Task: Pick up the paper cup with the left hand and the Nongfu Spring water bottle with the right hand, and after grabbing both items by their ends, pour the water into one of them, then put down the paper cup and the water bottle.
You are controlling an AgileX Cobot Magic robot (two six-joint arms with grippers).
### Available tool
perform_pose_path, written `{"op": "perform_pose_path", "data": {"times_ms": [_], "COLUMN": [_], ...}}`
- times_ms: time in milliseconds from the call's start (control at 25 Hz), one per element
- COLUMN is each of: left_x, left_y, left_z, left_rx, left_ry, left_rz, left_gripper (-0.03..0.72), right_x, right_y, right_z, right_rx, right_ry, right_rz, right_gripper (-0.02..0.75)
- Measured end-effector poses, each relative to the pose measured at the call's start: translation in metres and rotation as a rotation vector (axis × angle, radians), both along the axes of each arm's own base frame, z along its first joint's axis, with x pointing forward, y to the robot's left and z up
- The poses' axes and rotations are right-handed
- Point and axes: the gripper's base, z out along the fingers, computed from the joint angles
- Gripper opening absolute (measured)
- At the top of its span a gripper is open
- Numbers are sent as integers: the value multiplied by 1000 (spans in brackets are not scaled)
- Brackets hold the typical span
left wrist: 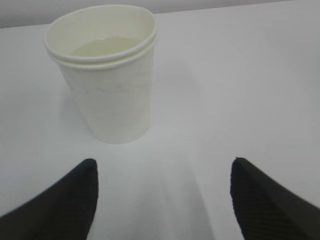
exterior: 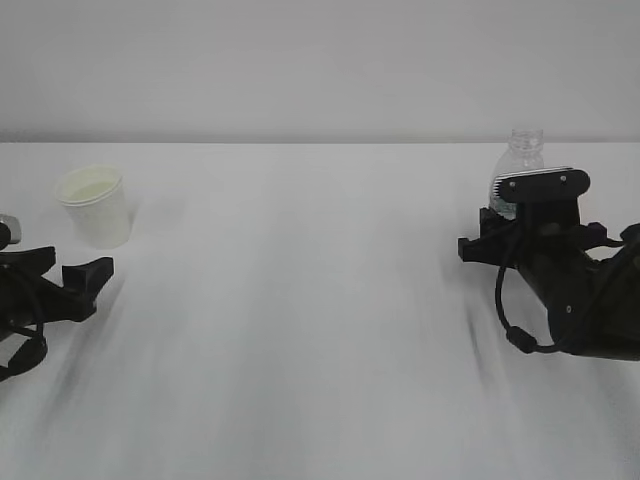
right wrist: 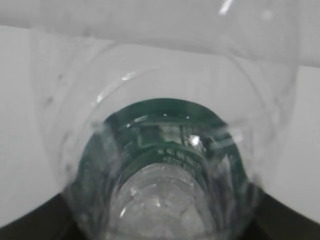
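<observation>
**Claws at different stages: right one around the bottle, left one short of the cup**

Right hand [exterior: 505, 225] has its jaws on either side of the Nongfu Spring water bottle [exterior: 522, 160], which fills the right wrist view with its green label band close to the lens. Whether the jaws actually press the plastic I cannot tell; the bottle stands upright on the table [exterior: 300, 300].

Taking the bottle as landmark, the paper cup [left wrist: 107, 75] stands well apart from it, far across the table on the left side, upright. Pale liquid seems to lie in it, likely the water [left wrist: 102, 47].

Left hand [left wrist: 162, 195] sits near the cup, jaws spread wide and empty, the cup beyond the fingertips [left wrist: 87, 172], not between them.

With water apparently already in the cup, I cannot judge whether pouring is done or ahead; neither item is lifted.
</observation>
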Motion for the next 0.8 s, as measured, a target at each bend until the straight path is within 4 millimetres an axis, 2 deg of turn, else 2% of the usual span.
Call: {"op": "perform_pose_path", "data": {"times_ms": [680,800], "left_x": [0,0], "left_y": [0,0], "left_z": [0,0], "left_rx": [0,0], "left_ry": [0,0], "left_rz": [0,0], "left_gripper": [588,588], "right_x": [-1,-1], "right_y": [0,0], "right_z": [-4,-4], "right_rx": [44,43], "right_ry": [21,21], "right_rz": [-12,-11], "right_gripper": [437,456]}}
